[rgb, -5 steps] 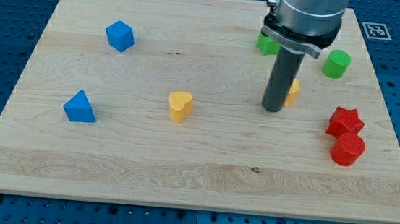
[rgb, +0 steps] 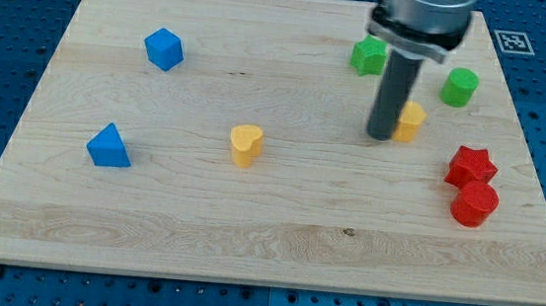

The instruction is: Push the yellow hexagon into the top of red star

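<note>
The yellow hexagon sits at the right of the board, partly hidden by my rod. My tip rests on the board, touching the hexagon's left side. The red star lies to the lower right of the hexagon, apart from it, near the board's right edge.
A red cylinder touches the star from below. A green block and a green cylinder sit above the hexagon. A yellow heart is mid-board. A blue cube and a blue triangle lie at the left.
My tip has moved a little to the right and up, and the yellow hexagon has shifted right with it, showing more from behind the rod.
</note>
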`<state>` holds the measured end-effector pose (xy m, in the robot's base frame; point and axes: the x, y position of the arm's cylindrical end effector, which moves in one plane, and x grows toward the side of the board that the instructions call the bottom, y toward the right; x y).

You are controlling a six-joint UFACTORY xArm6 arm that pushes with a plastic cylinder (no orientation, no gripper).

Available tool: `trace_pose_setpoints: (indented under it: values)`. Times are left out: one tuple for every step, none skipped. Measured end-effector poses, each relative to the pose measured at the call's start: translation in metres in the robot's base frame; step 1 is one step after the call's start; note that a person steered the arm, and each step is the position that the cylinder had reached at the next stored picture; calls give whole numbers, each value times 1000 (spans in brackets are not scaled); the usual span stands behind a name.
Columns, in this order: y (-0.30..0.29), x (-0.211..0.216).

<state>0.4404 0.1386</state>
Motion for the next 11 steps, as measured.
trace_pose_setpoints:
  values:
    - [-1,-11]
    - [-17,-24]
    - [-16,-40]
    - [4,-37]
    - [17,-27]
    - [10,-37]
    - [16,-48]
    - [40,-31]
    - [51,-24]
    - [51,-21]
    - [51,-2]
